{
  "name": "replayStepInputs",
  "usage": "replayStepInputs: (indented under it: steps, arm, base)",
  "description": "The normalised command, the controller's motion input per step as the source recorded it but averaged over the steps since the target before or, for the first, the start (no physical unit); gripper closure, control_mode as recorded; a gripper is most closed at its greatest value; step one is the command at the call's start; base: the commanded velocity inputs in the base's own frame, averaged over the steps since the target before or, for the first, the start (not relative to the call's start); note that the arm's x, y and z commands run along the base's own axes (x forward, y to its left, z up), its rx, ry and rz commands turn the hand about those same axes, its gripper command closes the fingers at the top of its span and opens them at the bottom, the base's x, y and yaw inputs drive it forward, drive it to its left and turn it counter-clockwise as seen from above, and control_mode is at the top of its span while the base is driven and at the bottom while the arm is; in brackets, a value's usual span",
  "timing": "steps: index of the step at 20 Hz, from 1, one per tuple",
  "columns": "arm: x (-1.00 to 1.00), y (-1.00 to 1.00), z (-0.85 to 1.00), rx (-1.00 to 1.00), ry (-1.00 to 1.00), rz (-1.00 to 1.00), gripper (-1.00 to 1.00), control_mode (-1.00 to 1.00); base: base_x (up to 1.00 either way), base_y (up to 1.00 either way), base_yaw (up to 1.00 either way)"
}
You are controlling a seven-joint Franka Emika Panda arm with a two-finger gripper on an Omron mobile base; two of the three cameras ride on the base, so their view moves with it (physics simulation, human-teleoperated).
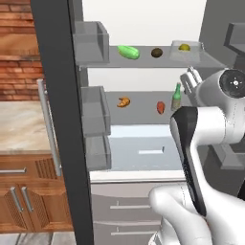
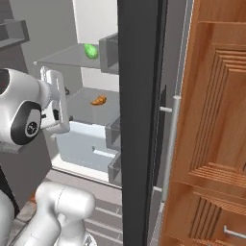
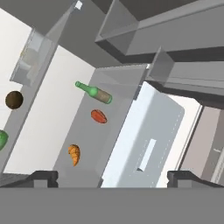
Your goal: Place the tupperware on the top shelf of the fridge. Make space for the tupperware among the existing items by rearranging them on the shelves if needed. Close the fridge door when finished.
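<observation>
The tupperware is found on the top shelf of the fridge, at that shelf's right end, with the brown ball just beside it toward the middle and the green cucumber farther along toward the left end. It reads as a shallow, nearly clear rectangular tray with an olive-green lump showing inside; its long axis appears to run along the shelf, though this is hard to confirm. An orange piece inside cannot be made out.

The gripper is seen below the top shelf's right end, in front of the lower shelf, its jaws spread wide with nothing between them. From the hand, the tupperware lies up and slightly inward.

On the lower shelf, counted from the top shelf downward, the orange croissant, the red piece and the green bottle are noted, the bottle standing closest to the gripper.

Judgement: placement looks done; the door stands open, so closing it is taken as the remaining step. The open door lies well left of the hand, and the hand must be drawn clear of the cavity before the door is swung.
</observation>
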Motion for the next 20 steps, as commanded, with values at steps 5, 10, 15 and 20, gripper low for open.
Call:
replayStepInputs:
  steps: [5, 10, 15, 20]
  arm:
    - [0.0, 0.0, 0.0, 0.0, 0.0, 0.0, -1.0, 1.0]
    - [0.0, 0.0, 0.0, 0.0, 0.0, 0.0, -1.0, 1.0]
    - [0.0, 0.0, 0.0, 0.0, 0.0, 0.0, -1.0, 1.0]
    - [0.0, 0.0, 0.0, 0.0, 0.0, 0.0, -1.0, 1.0]
  base:
    - [-0.67, 0.23, -0.28]
    - [-0.43, 0.48, -0.38]
    - [-0.23, 0.64, -0.29]
    - [-0.15, 0.15, -0.08]
